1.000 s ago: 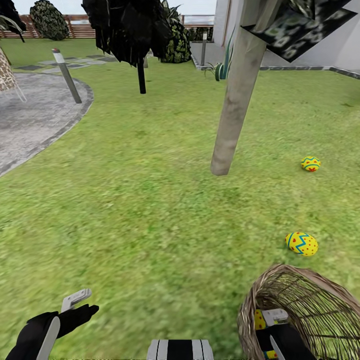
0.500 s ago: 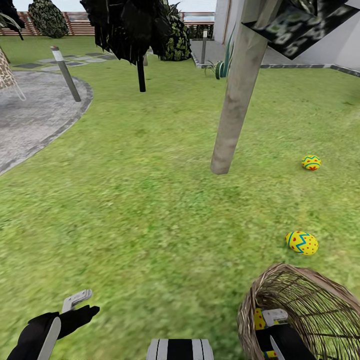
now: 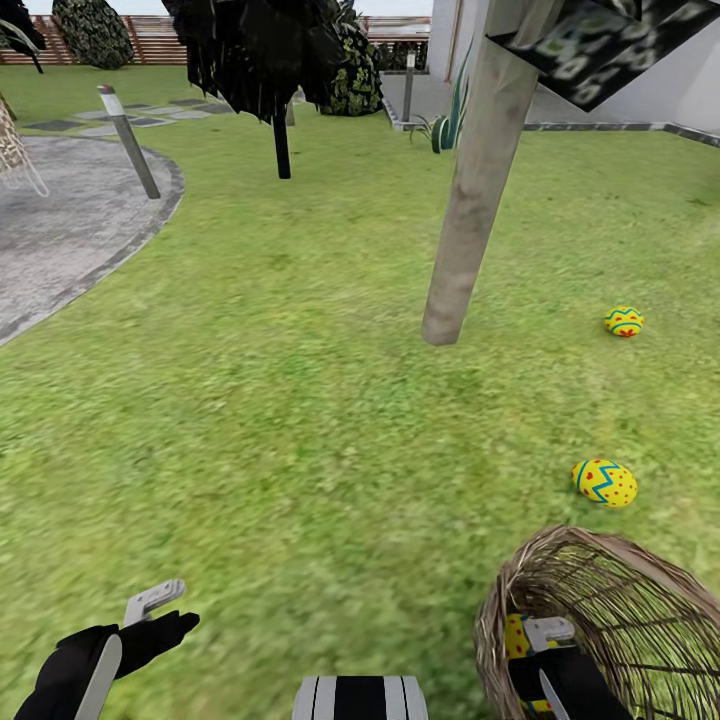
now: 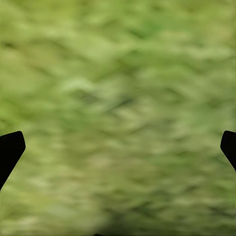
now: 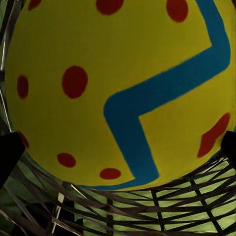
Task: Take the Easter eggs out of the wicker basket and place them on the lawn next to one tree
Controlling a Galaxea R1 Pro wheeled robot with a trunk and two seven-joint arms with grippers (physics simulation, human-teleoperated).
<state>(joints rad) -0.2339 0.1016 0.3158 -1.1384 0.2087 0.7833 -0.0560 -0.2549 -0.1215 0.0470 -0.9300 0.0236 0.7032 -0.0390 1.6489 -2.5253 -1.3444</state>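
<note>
Two Easter eggs lie on the lawn (image 3: 280, 400) to the right of the tree (image 3: 470, 200): one egg (image 3: 624, 321) farther off, one egg (image 3: 604, 483) just beyond the wicker basket (image 3: 500, 600). The basket stands at the lower right, and a third egg (image 3: 517, 636) rests inside it by the left wall. My right gripper (image 3: 545, 650) is down in the basket. In the right wrist view that egg (image 5: 73, 39) sits huge between the gripper's (image 5: 118, 147) spread fingertips, over the woven basket bottom (image 5: 157, 211). My left gripper (image 3: 160, 615) hangs open over bare grass (image 4: 118, 73).
A grey paved round area (image 3: 60, 230) lies at the far left, with a short bollard post (image 3: 130, 140) on its edge. A dark-leaved tree (image 3: 270, 60) stands farther back. Bushes, a fence and a house wall (image 3: 690, 90) close off the back.
The whole picture has slid up slightly, so the camera has moved. Eggs, basket and both grippers keep their places.
</note>
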